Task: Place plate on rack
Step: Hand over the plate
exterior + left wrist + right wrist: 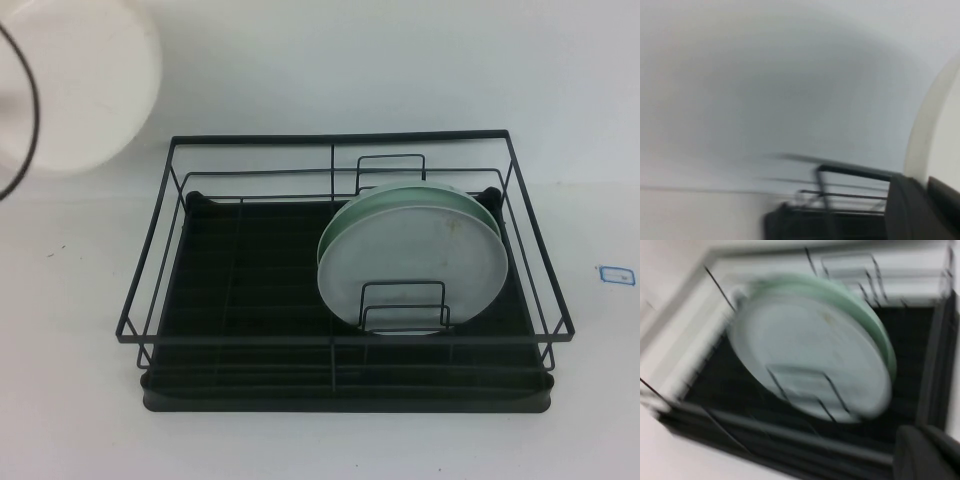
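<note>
Gripper on my left arm (pixel 920 210) shows only in its own wrist view, as a dark block at the frame's edge with the plate (pixel 935 125) right against it. That pale creamy rim rising from the gripper makes me judge that I am holding the plate, though I cannot make out the fingers clearly enough to say for sure. From the high view the same plate (pixel 75 85) fills the upper left corner, raised off the counter (pixel 80 420) and well apart from the rack (pixel 345 340), so it is carried but not yet delivered.

Moving right, the rack sits in the middle of the counter. Its left half is bare ribbed tray. In its right half two plates already stand on edge, leaning between wire loop dividers: a greyish-white smudged plate (pixel 415 265) in front and a pale green plate (pixel 470 205) just behind it, touching.

My right gripper (pixel 925 455) is a dark shape at the corner of its wrist view, held clear of the rack; I cannot tell whether it is open or closed, and it holds nothing that I can see.

By my reckoning the pick-up is done; the carry across, the lowering into a free slot and the release are all left.
</note>
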Robot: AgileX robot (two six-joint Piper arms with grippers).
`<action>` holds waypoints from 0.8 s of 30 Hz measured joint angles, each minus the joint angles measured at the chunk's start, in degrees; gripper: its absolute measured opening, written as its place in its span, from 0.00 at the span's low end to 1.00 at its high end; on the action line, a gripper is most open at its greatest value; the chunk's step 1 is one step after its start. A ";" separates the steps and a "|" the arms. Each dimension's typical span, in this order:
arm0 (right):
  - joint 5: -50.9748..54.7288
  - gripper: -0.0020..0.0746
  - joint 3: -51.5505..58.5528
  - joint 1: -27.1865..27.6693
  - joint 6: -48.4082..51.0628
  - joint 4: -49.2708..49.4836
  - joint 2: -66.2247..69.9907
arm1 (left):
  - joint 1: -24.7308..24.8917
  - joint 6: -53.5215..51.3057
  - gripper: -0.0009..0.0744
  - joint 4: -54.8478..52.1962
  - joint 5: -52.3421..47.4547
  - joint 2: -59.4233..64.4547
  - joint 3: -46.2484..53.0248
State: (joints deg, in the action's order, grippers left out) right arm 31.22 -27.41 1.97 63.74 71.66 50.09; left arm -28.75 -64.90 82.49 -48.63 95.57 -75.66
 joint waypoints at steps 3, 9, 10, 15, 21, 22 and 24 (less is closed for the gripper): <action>3.53 0.05 0.00 0.00 8.92 13.31 0.00 | 3.14 -2.38 0.02 2.64 -3.13 -0.02 0.00; 11.12 0.05 -1.47 0.00 24.78 23.93 0.00 | 11.38 -10.82 0.02 7.16 -9.11 -0.55 2.41; 11.74 0.06 -1.91 0.00 25.44 24.09 0.00 | 13.20 -13.00 0.02 9.64 -9.56 -1.09 4.03; 14.23 0.35 -5.14 0.00 23.17 24.46 0.00 | 21.15 -21.36 0.02 16.17 -9.44 -3.38 11.65; 14.61 0.85 -10.78 0.00 12.40 24.46 0.11 | 29.64 -25.56 0.02 16.08 -9.98 -3.26 13.50; 14.61 0.87 -11.74 0.00 11.97 24.46 0.23 | 31.01 -25.70 0.02 16.08 -9.98 -3.26 13.50; 14.50 0.90 -13.41 0.00 11.25 24.58 1.05 | 33.64 -25.80 0.02 16.08 -9.88 -3.26 13.50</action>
State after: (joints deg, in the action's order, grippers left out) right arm 45.72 -40.82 1.97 74.98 96.23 51.14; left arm 4.89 -90.70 98.57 -58.51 92.31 -62.17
